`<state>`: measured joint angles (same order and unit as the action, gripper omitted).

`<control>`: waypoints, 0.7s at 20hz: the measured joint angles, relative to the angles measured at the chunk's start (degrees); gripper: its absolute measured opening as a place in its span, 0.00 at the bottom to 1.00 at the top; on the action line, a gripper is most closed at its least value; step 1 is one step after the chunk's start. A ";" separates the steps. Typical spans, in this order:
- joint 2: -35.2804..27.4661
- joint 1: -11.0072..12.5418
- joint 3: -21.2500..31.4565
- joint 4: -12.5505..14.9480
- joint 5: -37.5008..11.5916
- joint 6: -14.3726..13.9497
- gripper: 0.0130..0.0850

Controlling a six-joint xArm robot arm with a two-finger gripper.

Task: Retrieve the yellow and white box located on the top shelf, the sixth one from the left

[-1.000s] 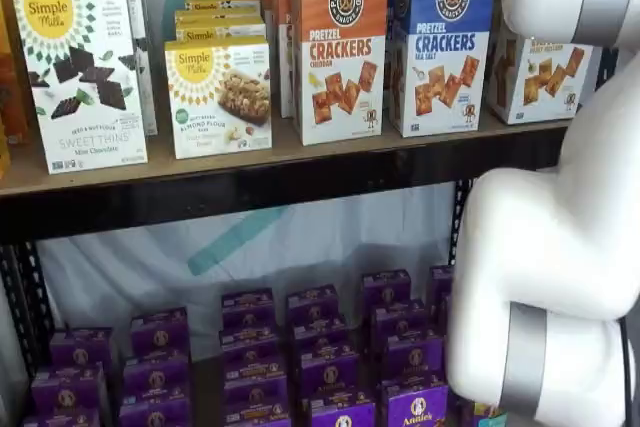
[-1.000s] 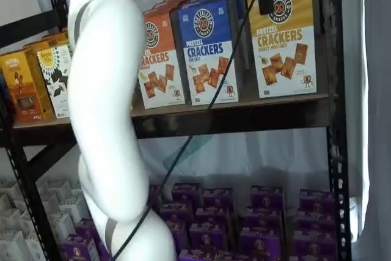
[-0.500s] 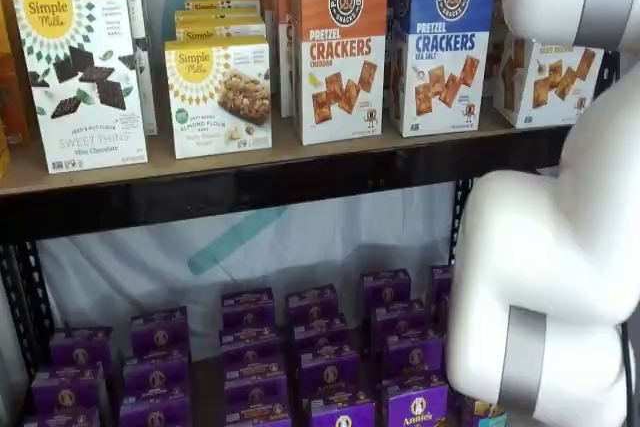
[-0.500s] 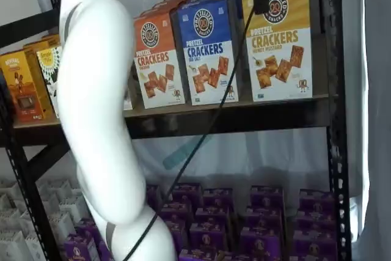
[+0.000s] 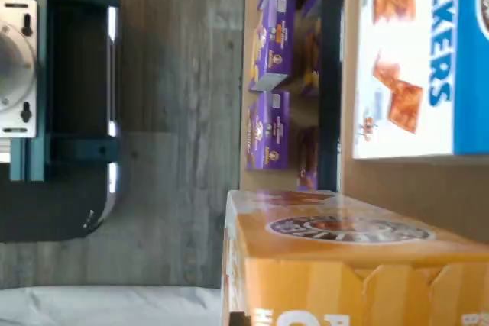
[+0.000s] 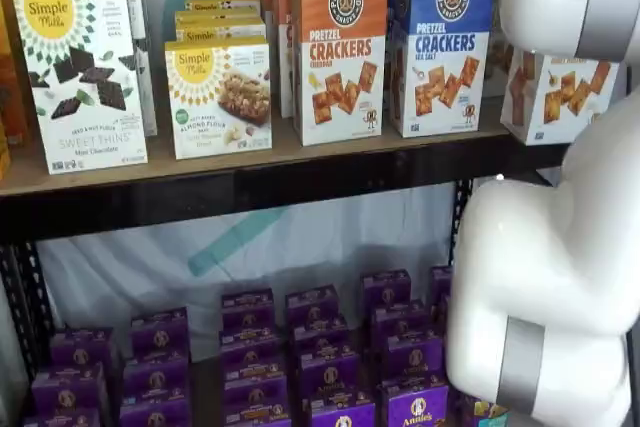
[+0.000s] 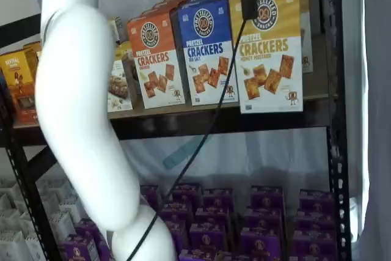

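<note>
The yellow and white pretzel crackers box [image 7: 266,47] hangs in front of the top shelf's right end, its lower edge out past the shelf's front lip. In a shelf view it [image 6: 560,87] shows partly behind the white arm. My gripper [image 7: 249,3] is shut on the box's top; one black finger lies over its front face, with the cable beside it. In the wrist view the box's orange-yellow top [image 5: 336,265] fills the near part of the picture.
A blue pretzel crackers box [image 7: 208,53] and an orange one [image 7: 156,59] stand beside the held box. Simple Mills boxes [image 6: 85,77] stand further left. Purple boxes [image 6: 320,347] fill the lower shelf. The white arm [image 7: 79,120] crosses in front of the shelves.
The yellow and white box has come forward off the shelf with the gripper, now overlapping the shelf's front edge. The arm has swung along with it.
</note>
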<state>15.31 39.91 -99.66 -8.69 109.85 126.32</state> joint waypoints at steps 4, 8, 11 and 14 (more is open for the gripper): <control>2.36 0.11 1.97 0.05 1.56 -0.01 0.67; 4.90 -0.55 4.21 0.39 2.87 -0.60 0.67; 7.05 -1.33 6.22 0.31 3.64 -1.49 0.67; 9.02 -2.12 8.10 0.04 3.94 -2.43 0.67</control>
